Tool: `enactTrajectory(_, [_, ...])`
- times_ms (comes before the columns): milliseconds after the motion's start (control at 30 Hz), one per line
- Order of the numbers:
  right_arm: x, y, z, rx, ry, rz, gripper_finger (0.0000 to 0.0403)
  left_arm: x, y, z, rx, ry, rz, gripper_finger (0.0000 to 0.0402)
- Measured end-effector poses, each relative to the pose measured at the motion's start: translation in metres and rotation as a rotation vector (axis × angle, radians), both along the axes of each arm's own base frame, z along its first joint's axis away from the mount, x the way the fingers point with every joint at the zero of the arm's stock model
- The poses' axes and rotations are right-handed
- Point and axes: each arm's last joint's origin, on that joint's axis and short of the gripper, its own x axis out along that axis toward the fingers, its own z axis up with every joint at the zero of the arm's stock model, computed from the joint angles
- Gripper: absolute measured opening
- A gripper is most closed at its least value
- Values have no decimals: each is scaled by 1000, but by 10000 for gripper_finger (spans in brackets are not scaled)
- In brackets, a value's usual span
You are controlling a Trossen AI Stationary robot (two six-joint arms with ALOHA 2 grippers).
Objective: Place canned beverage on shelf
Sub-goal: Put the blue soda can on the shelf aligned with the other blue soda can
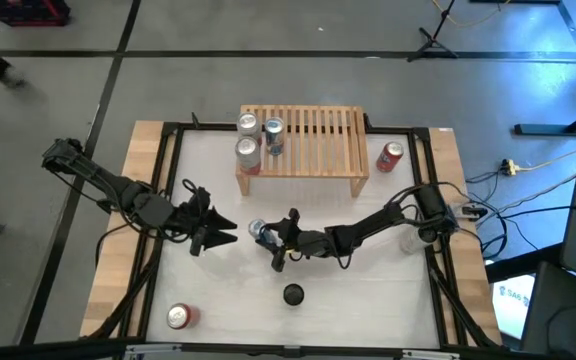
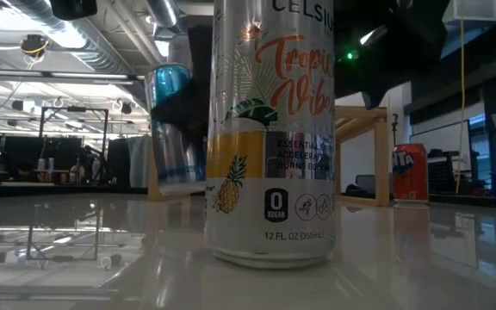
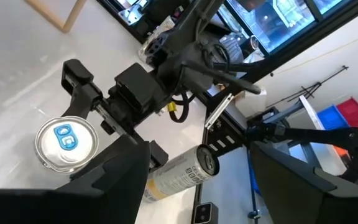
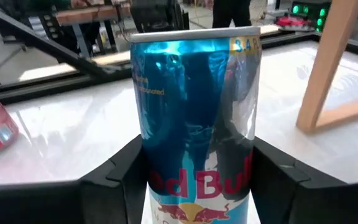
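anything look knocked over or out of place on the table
Nothing looks spilled or damaged. Three cans stand upright on the shelf; a red can stands beside it, another sits alone near the front left corner. The right pincer holds a blue can upright.

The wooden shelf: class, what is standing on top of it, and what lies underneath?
Three cans stand upright on the slatted shelf, clustered at one end; the remaining slats are bare. From above, the gaps between the slats show the table beneath, and nothing can be seen lying under it.

Robotics lab: exposed ceiling ducts [image 2: 84, 39], taped floor [image 1: 268, 55]
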Motion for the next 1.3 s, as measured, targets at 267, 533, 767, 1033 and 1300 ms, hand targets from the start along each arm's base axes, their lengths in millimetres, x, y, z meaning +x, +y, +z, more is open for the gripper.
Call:
enactTrajectory(267, [2, 0, -16, -6, 17, -3, 205, 0, 1, 0, -30, 0, 31, 271])
enactTrajectory(533, [2, 0, -18, -9, 14, -2, 229, 0, 1, -1, -24, 10, 29, 271])
enactTrajectory(767, [2, 1, -19, -25, 23, 6, 277, -1, 1, -3, -19, 26, 31, 271])
enactTrajectory(1033, [2, 1, -18, -33, 27, 10, 298, -1, 2, -5, -10, 47, 33, 271])
enactTrajectory(1300, [-8, 2, 26, -37, 61, 48, 295, 2, 1, -8, 25, 60, 53, 271])
